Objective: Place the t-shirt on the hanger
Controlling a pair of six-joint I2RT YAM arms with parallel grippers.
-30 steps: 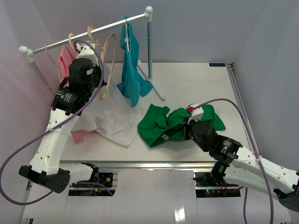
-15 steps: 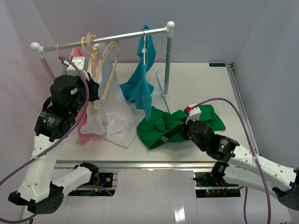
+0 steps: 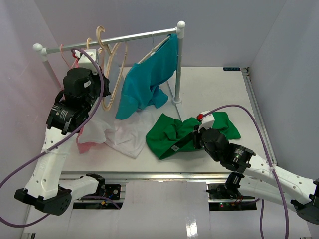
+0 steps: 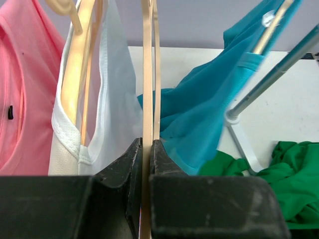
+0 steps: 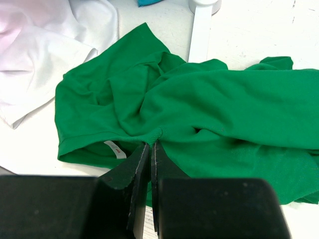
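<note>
Right arm low, reaching in from the near right edge of the bench [image 3: 214, 84]. Right pincer [image 5: 150, 143] pressed together, pinching a fold of the t-shirt [image 5: 214, 114] next to its neck label. T-shirt: bright green, crumpled in a flat heap on the bench, right of centre and just beside the white shirt [image 3: 124, 139]. The rack foot [image 5: 200, 35] runs up to its far edge. Left arm raised, elbow bent, wrist up by the rail [image 3: 124, 37] over the far left corner. Left pincer [image 4: 146, 142] clamped on a thin arm of the hanger [image 4: 147, 74]: pale wood, upright between the white shirt and the teal-blue t-shirt [image 3: 147, 79].
</note>
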